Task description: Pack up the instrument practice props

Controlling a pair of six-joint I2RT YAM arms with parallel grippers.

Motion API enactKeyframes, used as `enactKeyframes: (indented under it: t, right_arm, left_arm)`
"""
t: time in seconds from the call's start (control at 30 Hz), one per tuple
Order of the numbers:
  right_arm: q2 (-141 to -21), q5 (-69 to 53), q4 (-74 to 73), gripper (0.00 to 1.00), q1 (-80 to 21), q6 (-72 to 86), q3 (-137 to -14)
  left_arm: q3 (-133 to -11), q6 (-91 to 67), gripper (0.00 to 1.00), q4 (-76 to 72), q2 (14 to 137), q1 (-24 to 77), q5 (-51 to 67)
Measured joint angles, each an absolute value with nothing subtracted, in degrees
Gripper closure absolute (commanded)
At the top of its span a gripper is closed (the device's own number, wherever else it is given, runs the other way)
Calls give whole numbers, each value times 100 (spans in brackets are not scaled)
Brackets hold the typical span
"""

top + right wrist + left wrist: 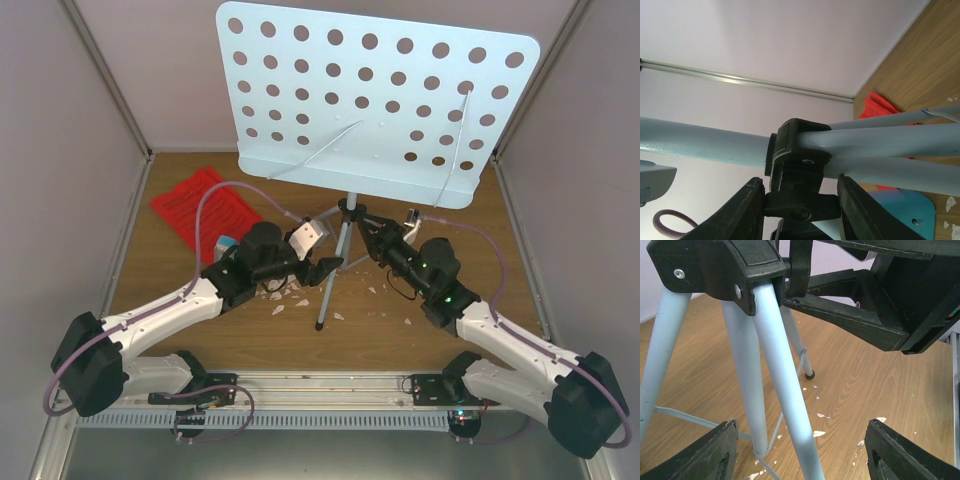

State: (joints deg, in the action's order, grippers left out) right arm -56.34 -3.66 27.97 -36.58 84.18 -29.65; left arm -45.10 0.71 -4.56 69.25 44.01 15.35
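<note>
The pale-blue music stand [370, 100] stands mid-table on its tripod, its hole-punched plate hiding much of the back. My right gripper [365, 225] is at the black tripod hub [797, 142]. Both its fingers press on the ends of the hub's black knob [800, 207]. My left gripper [322, 255] is open at the tripod's left side, and a pale-blue leg [782, 380] runs down between its fingers [715, 455] without touching them. Red sheet-music pages [200, 205] lie at the back left, with a small blue box [228, 243] beside them, partly hidden by the left arm.
Small white scraps [290, 295] litter the wood around the tripod feet. Enclosure walls close in the table on the left, right and back. A metal rail [330, 385] runs along the near edge between the arm bases.
</note>
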Motion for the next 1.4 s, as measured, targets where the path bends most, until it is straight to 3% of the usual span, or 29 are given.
enactKeyframes:
  t: [0.57, 0.8, 0.9, 1.1, 1.23, 1.4]
  right_arm:
    - [-5553, -148, 1575, 76, -3664, 7266, -3553]
    - [-5561, 84, 687, 76, -3708, 6414, -4027]
    - [-5586, 237, 237, 69, -3743, 6001, -4281]
    - [-5415, 613, 132, 34, -3739, 5470, -4637]
    - [-4952, 718, 228, 27, -3736, 5675, -4429]
    - [-4423, 600, 690, 26, -3732, 6556, -3476]
  left_arm:
    - [-4510, 93, 30, -445, 6928, 4403, 1514]
    - [-4510, 93, 30, -445, 6928, 4403, 1509]
    - [-4510, 95, 30, -443, 6928, 4403, 1509]
    - [-4510, 97, 30, -443, 6930, 4403, 1507]
    - [-4510, 95, 30, -443, 6930, 4403, 1494]
    - [-4510, 95, 30, -443, 6930, 4403, 1492]
